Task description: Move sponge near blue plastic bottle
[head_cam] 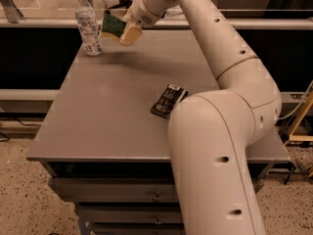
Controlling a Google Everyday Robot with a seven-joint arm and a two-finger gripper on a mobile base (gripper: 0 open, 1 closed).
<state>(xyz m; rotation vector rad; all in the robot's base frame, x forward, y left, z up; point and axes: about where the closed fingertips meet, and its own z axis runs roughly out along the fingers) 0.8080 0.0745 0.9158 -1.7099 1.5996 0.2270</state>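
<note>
The sponge (112, 26), dark green on top with a pale yellow layer, is held in the air above the far left part of the grey table (107, 106). My gripper (122, 31) is shut on the sponge, its pale fingers (131, 34) at the sponge's right end. The blue plastic bottle (88, 24), clear with a white cap and a pale label, stands upright at the table's far left corner, just left of the sponge and a little apart from it.
A flat black packet with silvery markings (168, 101) lies near the table's middle right, partly behind my arm (220, 146). Drawers (156, 197) sit under the table top. A ledge (39, 22) runs behind the table.
</note>
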